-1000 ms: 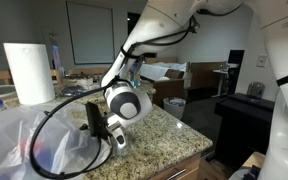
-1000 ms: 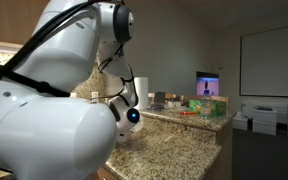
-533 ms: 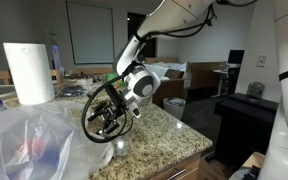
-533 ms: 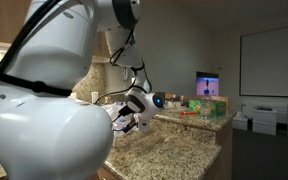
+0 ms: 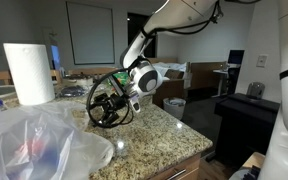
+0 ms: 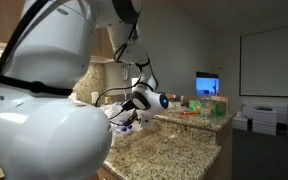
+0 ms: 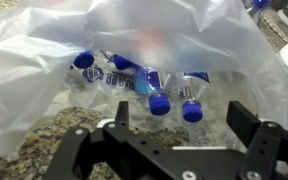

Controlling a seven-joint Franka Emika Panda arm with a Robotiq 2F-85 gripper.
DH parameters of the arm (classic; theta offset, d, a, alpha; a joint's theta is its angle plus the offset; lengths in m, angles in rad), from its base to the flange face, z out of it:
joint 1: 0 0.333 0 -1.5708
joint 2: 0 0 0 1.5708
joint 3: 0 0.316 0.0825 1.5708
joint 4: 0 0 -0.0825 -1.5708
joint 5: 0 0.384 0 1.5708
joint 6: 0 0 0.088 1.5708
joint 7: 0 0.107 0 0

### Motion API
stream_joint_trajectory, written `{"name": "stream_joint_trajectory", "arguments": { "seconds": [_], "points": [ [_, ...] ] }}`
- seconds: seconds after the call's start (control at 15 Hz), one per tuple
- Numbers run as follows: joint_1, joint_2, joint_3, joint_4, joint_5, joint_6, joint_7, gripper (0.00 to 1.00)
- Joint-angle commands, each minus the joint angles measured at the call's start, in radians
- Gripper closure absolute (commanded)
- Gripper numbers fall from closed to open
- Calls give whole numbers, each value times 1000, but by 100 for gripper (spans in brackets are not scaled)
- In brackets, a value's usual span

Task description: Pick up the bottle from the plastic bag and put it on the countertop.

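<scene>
The crinkled whitish plastic bag (image 5: pixel 34 145) lies on the speckled granite countertop (image 5: pixel 159 135). Through its film a blurred red and blue shape shows, the bottle (image 5: pixel 29 150). In the wrist view the bag (image 7: pixel 44 40) fills the upper picture, and a faint reddish patch of the bottle (image 7: pixel 156 38) shows deep behind the plastic. My gripper (image 5: pixel 104 108) hangs just above the counter beside the bag's mouth. It is open and empty, and its fingers (image 7: pixel 119 112) stand wide apart, facing the bag's opening. It also shows in an exterior view as the gripper (image 6: pixel 122 120).
Several clear bottles with blue caps (image 7: pixel 159 103) lie in the bag's mouth, right before the gripper. A tall paper towel roll (image 5: pixel 29 72) stands behind the bag. The counter's rounded edge (image 5: pixel 199 150) drops off nearby. Boxes and clutter (image 6: pixel 206 105) sit on the far counter.
The jaws have opened wide. The wrist has turned and lifted slightly from the counter's front, and now faces the bag's mouth.
</scene>
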State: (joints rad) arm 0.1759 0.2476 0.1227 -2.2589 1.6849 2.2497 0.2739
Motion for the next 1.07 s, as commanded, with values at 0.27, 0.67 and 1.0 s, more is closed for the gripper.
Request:
{"name": "stream_joint_trajectory", "arguments": {
  "seconds": [0.27,0.67,1.0],
  "points": [
    [15,-36,7,-19,65,122,15,0],
    [10,-8,6,1,40,120,3,0],
    [5,26,8,26,77,88,-26,0]
  ]
}}
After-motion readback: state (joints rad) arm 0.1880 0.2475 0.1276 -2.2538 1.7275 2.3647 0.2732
